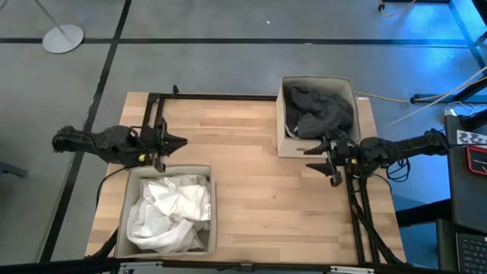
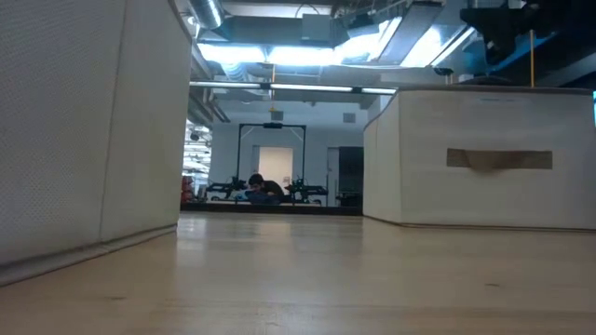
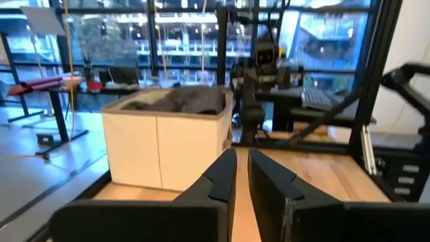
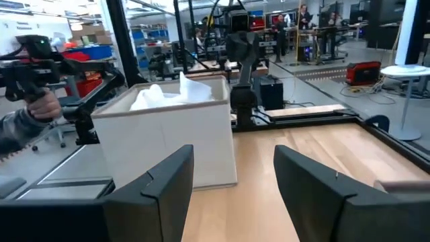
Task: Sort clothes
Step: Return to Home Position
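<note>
White clothes [image 1: 171,213] lie heaped in a beige bin [image 1: 137,176] at the table's near left; the right wrist view shows them too [image 4: 175,94]. Dark grey clothes [image 1: 319,110] fill a second beige bin [image 1: 280,114] at the far right, also seen in the left wrist view [image 3: 181,99]. My left gripper [image 1: 183,142] hovers just beyond the white bin's far rim, pointing level toward the table's right; its fingers [image 3: 242,156] are shut on nothing. My right gripper [image 1: 310,158] hovers by the dark bin's near side, pointing level toward the left, open [image 4: 234,154] and empty.
Bare wooden table top [image 1: 243,190] lies between the two bins. A black frame rail [image 1: 213,97] runs along the far edge, and the right arm's stand [image 1: 358,213] rises at the near right. A person's sleeve and hand [image 4: 27,117] show beyond the table's near side.
</note>
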Action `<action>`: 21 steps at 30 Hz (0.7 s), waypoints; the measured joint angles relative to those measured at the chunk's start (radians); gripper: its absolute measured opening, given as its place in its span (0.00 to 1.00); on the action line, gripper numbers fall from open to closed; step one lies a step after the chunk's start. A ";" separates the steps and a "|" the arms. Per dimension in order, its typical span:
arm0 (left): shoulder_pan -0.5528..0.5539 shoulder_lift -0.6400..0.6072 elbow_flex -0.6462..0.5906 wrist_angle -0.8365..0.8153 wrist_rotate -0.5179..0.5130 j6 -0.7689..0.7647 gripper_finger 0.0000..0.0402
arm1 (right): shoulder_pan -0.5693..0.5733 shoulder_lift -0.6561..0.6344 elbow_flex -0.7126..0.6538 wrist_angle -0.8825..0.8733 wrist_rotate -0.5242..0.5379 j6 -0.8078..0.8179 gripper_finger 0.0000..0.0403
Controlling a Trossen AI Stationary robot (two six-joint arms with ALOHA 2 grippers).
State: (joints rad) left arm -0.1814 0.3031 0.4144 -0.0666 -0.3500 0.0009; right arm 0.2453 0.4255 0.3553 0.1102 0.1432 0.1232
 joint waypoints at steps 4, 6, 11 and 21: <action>0.000 -0.058 -0.026 -0.003 0.000 -0.002 0.07 | 0.004 0.000 -0.016 0.001 0.004 0.000 0.52; 0.000 -0.083 -0.039 -0.004 0.000 -0.002 0.07 | 0.004 -0.002 -0.029 -0.003 -0.003 -0.009 0.52; 0.000 -0.121 -0.064 -0.018 0.000 -0.001 0.07 | 0.004 -0.020 -0.095 0.026 -0.031 -0.027 0.52; 0.000 -0.130 -0.065 -0.039 -0.008 -0.006 0.07 | 0.003 -0.180 -0.245 0.125 -0.022 -0.082 0.52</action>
State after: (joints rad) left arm -0.1814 0.1734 0.3498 -0.1059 -0.3584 -0.0055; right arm 0.2481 0.2454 0.1108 0.2351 0.1208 0.0409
